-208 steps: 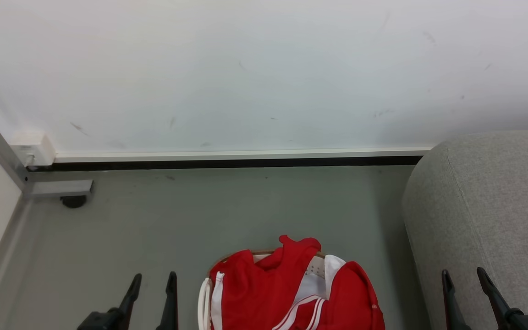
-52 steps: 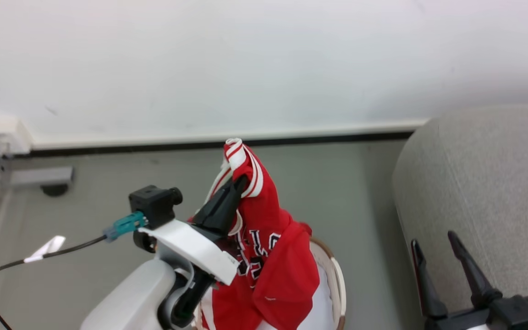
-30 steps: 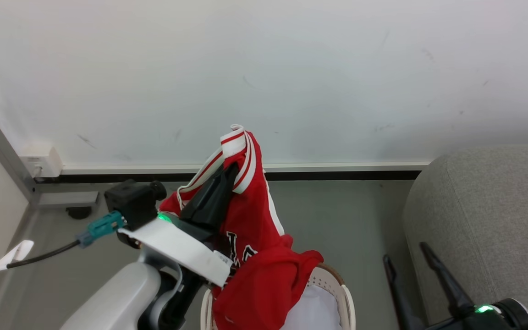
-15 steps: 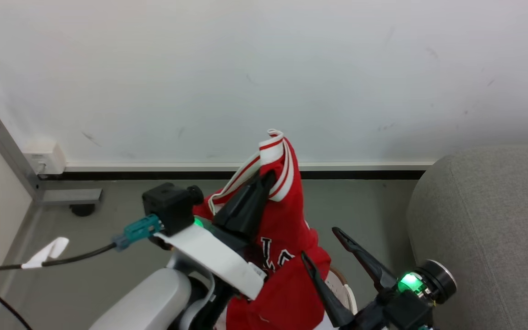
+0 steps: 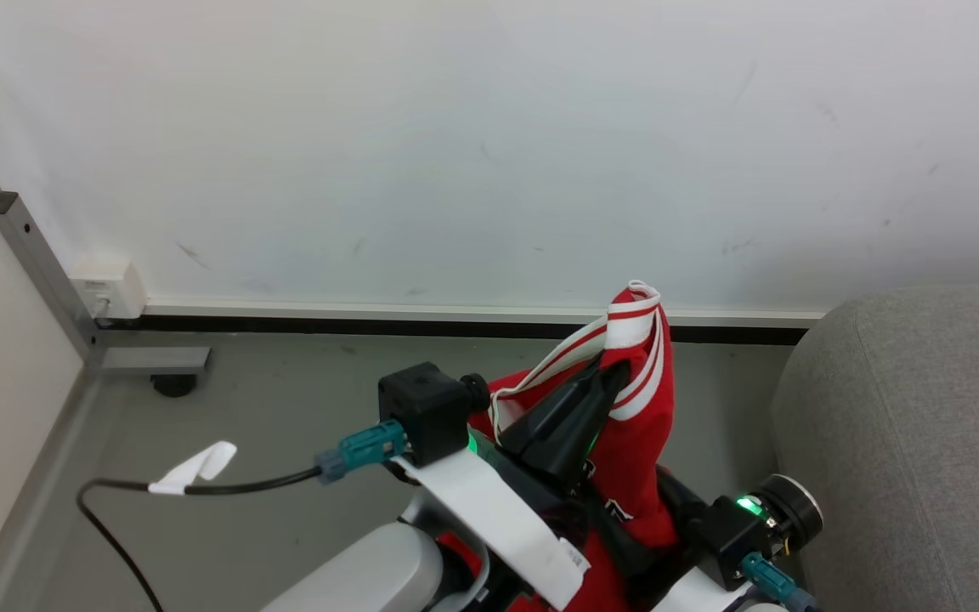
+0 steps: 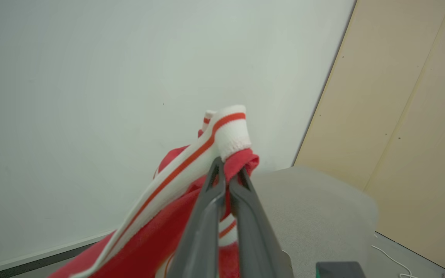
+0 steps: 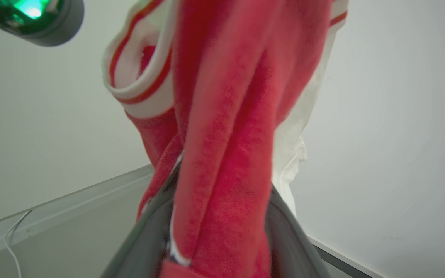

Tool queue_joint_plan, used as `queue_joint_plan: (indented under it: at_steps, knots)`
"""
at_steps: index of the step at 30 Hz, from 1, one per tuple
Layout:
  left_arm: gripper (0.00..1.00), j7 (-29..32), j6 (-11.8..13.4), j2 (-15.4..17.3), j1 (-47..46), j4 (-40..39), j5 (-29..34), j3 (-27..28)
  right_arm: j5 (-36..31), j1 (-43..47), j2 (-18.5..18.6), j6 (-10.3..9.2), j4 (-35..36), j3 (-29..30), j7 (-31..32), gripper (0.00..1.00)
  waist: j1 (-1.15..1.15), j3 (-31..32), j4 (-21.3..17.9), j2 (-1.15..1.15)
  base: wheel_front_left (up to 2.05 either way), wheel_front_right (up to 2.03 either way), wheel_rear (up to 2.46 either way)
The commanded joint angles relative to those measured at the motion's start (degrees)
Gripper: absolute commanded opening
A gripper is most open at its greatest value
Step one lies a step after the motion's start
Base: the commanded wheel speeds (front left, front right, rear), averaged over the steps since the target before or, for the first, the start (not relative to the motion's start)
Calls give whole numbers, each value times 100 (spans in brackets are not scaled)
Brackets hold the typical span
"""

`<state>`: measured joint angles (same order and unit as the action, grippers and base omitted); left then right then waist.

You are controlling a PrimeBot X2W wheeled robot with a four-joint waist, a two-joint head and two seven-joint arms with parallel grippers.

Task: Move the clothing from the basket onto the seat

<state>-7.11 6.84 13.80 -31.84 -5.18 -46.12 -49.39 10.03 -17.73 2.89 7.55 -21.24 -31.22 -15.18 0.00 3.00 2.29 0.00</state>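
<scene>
Above the grey floor [image 5: 285,408], just left of the seat [image 5: 923,442], the clothing [image 5: 638,425] hangs in the air as one red jersey. Its long axis runs nearly straight up and down. The red-and-white striped trim is on top, pointing up toward the wall [image 5: 455,170], and the body falls below the bottom of my head view.

My left end effector [image 5: 607,374] is closed tight on that trim. In the left wrist view the two fingers [image 6: 242,216] meet with a fold of red cloth pinched at their tips. My right end effector [image 7: 222,208] sits lower on the same garment. Its fingers stand wide apart with the hanging fold between them — spread, not clamped, as far as I can see.

The seat's rounded near edge lies just right of the jersey, with the right wrist [image 5: 761,518] in the gap between. Bare floor lies open toward the wall and out to the left, as far as a metal post [image 5: 39,272] in the corner. A black cable [image 5: 200,489] loops over the floor on that side — well clear of the cloth.
</scene>
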Motion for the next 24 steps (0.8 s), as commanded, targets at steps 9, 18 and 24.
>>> queue_joint_plan:
  at_steps: [9, 18, 24]
  knots:
    - [0, -98, 29, 110, 95, 265, 0, 68, 262, -64, 5, -12, -57, 174, 3, 0, 0, -3, -87, 0, 0, 0, 0]
    - [100, -224, 161, 328, 339, 511, 97, 84, 294, 69, 5, -12, 202, 578, 4, 0, 0, -38, -289, 0, 0, 0, 0]
    - [100, -389, 121, 424, 568, 753, 186, -42, 123, 171, 4, -12, 355, 1091, 3, 0, 0, -57, -408, 0, 0, 0, 0]
